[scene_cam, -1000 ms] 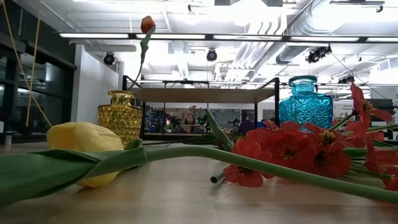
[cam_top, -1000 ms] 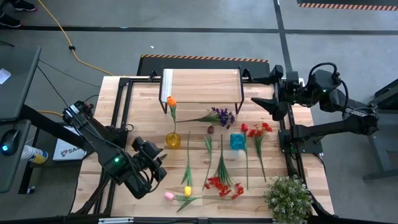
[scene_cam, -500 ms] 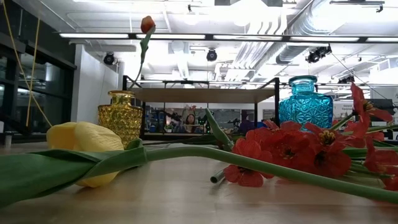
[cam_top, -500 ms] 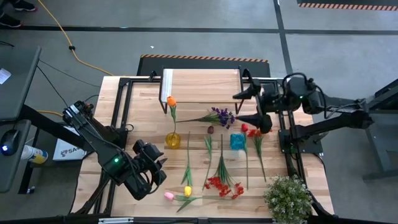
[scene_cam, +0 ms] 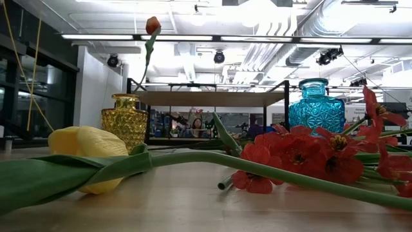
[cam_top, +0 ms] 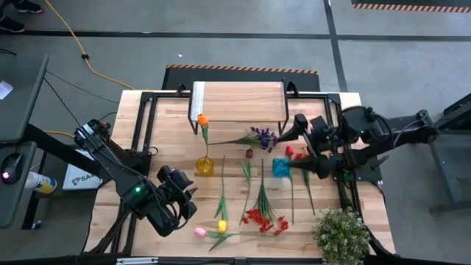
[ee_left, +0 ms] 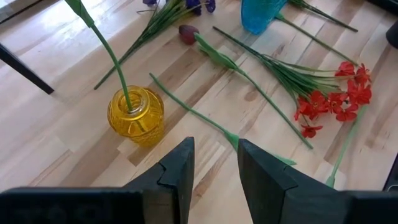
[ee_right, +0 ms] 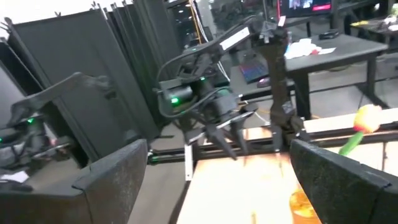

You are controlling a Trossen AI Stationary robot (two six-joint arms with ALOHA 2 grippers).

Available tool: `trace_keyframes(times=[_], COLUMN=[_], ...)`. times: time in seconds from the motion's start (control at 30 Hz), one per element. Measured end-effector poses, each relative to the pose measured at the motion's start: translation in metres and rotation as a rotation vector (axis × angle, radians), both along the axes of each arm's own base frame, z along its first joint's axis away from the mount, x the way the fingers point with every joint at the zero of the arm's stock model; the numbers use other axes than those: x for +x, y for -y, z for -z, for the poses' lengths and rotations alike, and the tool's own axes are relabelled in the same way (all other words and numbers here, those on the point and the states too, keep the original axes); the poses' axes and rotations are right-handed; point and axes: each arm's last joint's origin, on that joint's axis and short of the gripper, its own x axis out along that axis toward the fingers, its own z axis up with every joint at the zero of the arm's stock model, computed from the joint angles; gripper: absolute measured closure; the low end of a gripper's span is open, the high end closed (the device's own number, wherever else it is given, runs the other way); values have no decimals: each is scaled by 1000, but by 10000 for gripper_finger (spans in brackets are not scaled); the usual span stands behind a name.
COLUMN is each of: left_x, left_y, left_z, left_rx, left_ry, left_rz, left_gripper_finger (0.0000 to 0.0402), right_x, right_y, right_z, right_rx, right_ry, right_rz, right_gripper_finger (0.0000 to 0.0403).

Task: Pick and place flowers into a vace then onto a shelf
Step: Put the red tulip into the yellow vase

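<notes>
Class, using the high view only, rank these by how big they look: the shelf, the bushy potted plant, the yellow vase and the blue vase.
1. shelf
2. bushy potted plant
3. yellow vase and blue vase: they look about alike, so no ranking between them.

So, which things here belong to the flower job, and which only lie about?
Job: yellow vase holding an orange tulip; blue vase; loose flowers; shelf; open right gripper.

Lying about: potted plant; left gripper, waiting.

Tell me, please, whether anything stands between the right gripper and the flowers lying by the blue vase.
Nothing visible does. The right gripper hangs open over the red flowers, well above the blue vase's level, with only air beneath it. The vase stands well below the gripper, so it could be bumped on descent.
</notes>
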Motion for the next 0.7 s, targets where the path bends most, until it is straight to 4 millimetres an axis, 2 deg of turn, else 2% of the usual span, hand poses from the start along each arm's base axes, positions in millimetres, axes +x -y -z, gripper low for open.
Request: trace_keyframes(times=[0.23,0.47,0.7], left_x=[-1,-2,-6], left_y=[0,-2,-4], left_z=[0,1,2], left_rx=[-4,9,24], left_ry=[-15,-35,-89], left_rz=[3,4,8], left_gripper_finger=[245,245,245], right_x=[1,16,30], right_y=[-26,-52,-68], right_z=[6,22,37], right_rx=[66,133,203], right_ry=[-51,-148,-225], right_rz=[6,16,83], right_gripper_finger=[20,20,20])
